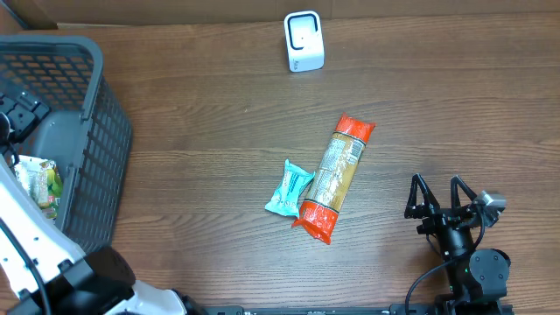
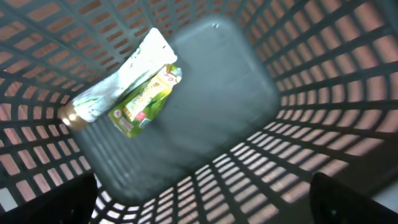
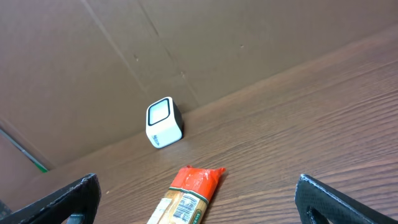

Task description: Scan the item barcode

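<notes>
1. Lying mid-scene, the long packet (image 1: 337,178) sits left of the right gripper (image 1: 437,199), well apart; the right arm is nearer.
2. Long axis runs near-left to far-right, far end toward the scanner (image 1: 304,41) at the far edge.
3. Right gripper spread wide, empty. Left gripper (image 2: 202,205) also spread, empty, above the basket (image 1: 96,149) at left, above a green pouch (image 2: 144,99).
4. Packet: crinkly glossy film, orange ends, tan middle, barcode (image 3: 180,212) facing up. Teal sachet (image 1: 289,189) just beside it. Scanner: white rounded block. Basket: dark plastic grid.
</notes>
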